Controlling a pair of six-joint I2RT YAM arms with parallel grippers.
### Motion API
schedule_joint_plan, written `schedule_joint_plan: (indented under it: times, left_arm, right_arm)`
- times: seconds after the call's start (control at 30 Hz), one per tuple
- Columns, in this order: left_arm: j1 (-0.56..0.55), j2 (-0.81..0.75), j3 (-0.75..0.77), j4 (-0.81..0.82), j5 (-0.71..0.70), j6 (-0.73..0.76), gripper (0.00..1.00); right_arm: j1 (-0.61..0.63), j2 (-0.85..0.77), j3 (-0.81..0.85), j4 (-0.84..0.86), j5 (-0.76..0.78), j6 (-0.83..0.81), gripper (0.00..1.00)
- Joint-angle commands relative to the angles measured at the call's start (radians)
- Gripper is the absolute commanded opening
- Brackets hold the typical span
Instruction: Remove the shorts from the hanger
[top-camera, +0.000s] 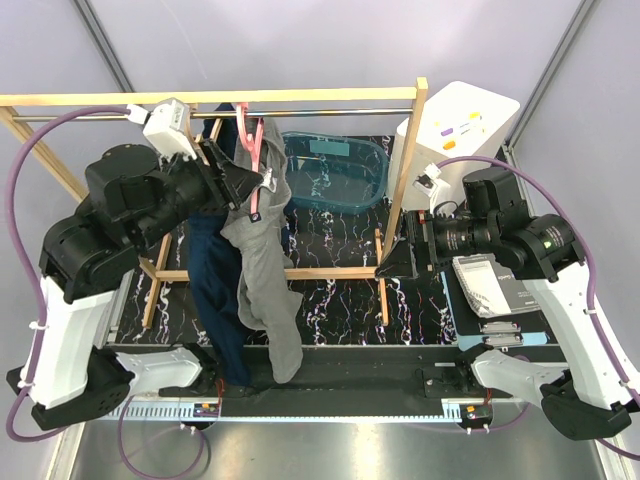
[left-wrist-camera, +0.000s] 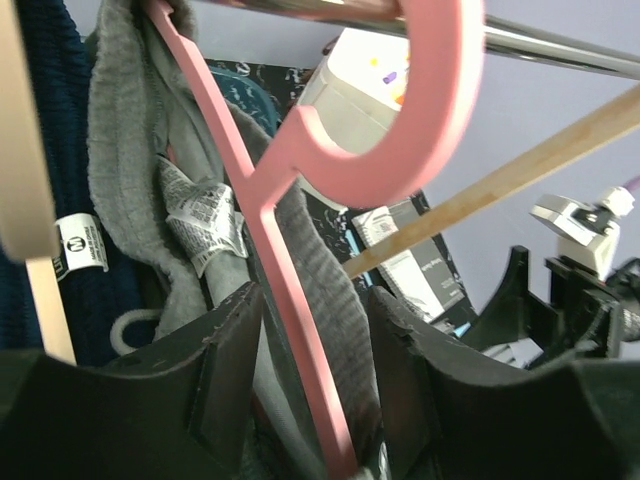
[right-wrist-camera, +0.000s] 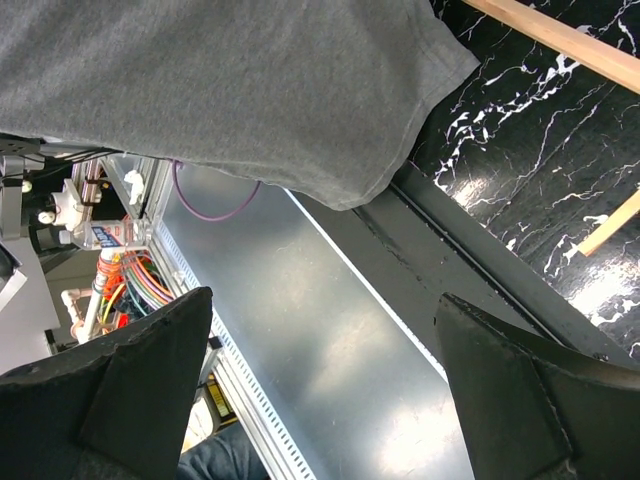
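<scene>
**Q:** Grey shorts (top-camera: 268, 290): where are they?

**A:** On the pink hanger (left-wrist-camera: 300, 250), which hooks over the metal rail (left-wrist-camera: 545, 48) of the wooden rack (top-camera: 200, 98). They hang long and crumpled. In the top view the hem reaches down towards my bases. Their white label (left-wrist-camera: 205, 225) shows, creased, just beside the hanger's stem.

**Q:** And the navy shorts (top-camera: 215, 285)?

**A:** They hang just left of the grey pair and touch it. I cannot tell what carries them.

**Q:** What is your left gripper (left-wrist-camera: 318, 320) doing?

**A:** It is up at the hanger. My fingers (left-wrist-camera: 225, 370) stand one on each side of the stem, with grey fabric bunched in the gap between them. I cannot tell whether I am pressing on it or only straddling it.

**Q:** And the right gripper (right-wrist-camera: 322, 300)?

**A:** It is spread wide, with nothing between the jaws. It sits low by the right side of the rack, apart from both pairs. Its own camera shows the grey hem across the top of the view, clear of my fingers.
</scene>
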Motion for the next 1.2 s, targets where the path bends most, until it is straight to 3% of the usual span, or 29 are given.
schedule_joint_plan:
  times: [0.0,0.6,0.73,1.03,1.17]
  left_arm:
    - [-0.006,0.013,-0.004,0.020,-0.073,0.024,0.48]
    - [-0.004,0.001,-0.109,0.038,-0.093,0.006,0.49]
    - [-0.006,0.010,-0.106,0.046,-0.083,0.006,0.39]
    - [-0.004,0.025,-0.078,0.075,-0.103,0.060,0.00]
    - [-0.004,-0.007,-0.140,0.148,-0.097,0.121,0.00]
  right_arm:
    - [0.006,-0.016,0.013,0.036,0.032,0.008,1.00]
    - [0.006,-0.042,-0.015,0.052,0.098,0.057,1.00]
    - [0.006,-0.047,-0.013,0.057,0.106,0.063,1.00]
    - [0.006,-0.070,-0.033,0.054,0.121,0.066,1.00]
    - [0.006,-0.073,-0.039,0.046,0.127,0.062,1.00]
